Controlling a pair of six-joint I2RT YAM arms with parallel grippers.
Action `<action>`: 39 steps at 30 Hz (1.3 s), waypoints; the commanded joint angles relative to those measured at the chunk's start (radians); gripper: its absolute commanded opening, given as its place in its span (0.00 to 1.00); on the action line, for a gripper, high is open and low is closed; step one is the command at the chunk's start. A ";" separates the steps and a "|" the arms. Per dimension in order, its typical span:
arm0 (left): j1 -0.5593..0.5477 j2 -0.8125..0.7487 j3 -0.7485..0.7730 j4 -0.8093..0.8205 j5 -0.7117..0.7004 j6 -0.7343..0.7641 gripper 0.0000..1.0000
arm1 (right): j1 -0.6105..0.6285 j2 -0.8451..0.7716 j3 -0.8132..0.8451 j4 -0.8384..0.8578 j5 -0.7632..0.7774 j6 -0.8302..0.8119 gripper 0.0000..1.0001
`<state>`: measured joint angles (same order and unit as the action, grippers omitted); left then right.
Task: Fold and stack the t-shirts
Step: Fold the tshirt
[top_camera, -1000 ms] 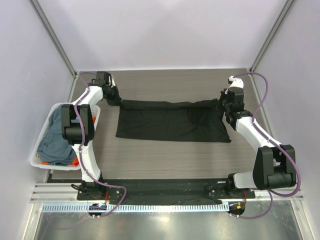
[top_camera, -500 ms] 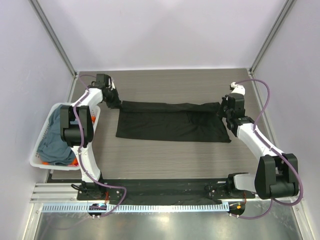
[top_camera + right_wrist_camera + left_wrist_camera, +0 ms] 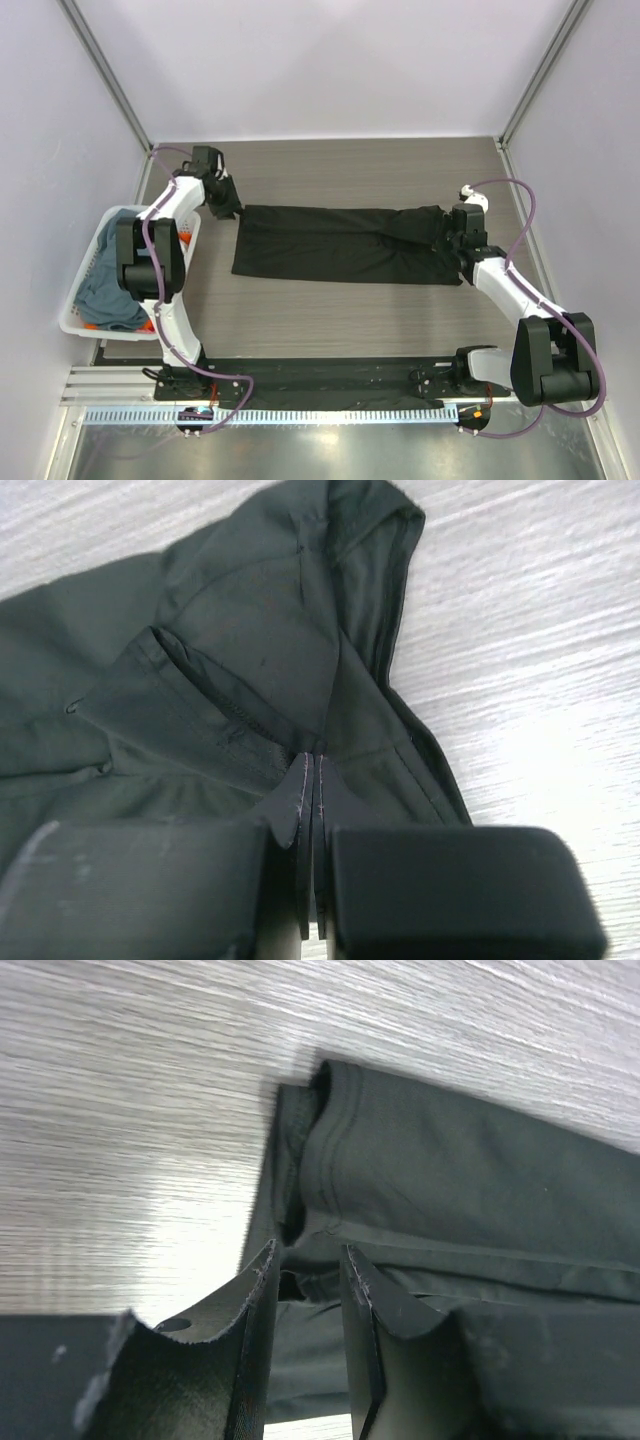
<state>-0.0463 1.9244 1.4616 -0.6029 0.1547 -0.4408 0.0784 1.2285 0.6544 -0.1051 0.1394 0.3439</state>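
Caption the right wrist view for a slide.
Right gripper shut on a fold of the black t-shirt lying on the wooden table.

The black t-shirt (image 3: 340, 245) lies across the far half of the wood-grain table (image 3: 330, 310), folded lengthwise into a long, flat band that runs left to right, with its near edge fairly straight. Its right end is bunched and creased into overlapping folds, while the left end shows a stitched hem doubled over itself. A crumpled slate blue-grey t-shirt (image 3: 108, 290) fills the white basket (image 3: 75, 325) off the table's left edge, with a scrap of orange t-shirt (image 3: 150, 322) showing under it.
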 commanded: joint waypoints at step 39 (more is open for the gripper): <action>-0.058 0.059 0.095 -0.077 -0.096 -0.142 0.37 | 0.009 -0.020 0.057 -0.019 -0.055 0.047 0.01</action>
<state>-0.0982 2.0071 1.5215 -0.6743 0.0719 -0.5655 0.0826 1.2160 0.6659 -0.1413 0.0887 0.3763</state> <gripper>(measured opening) 0.371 0.023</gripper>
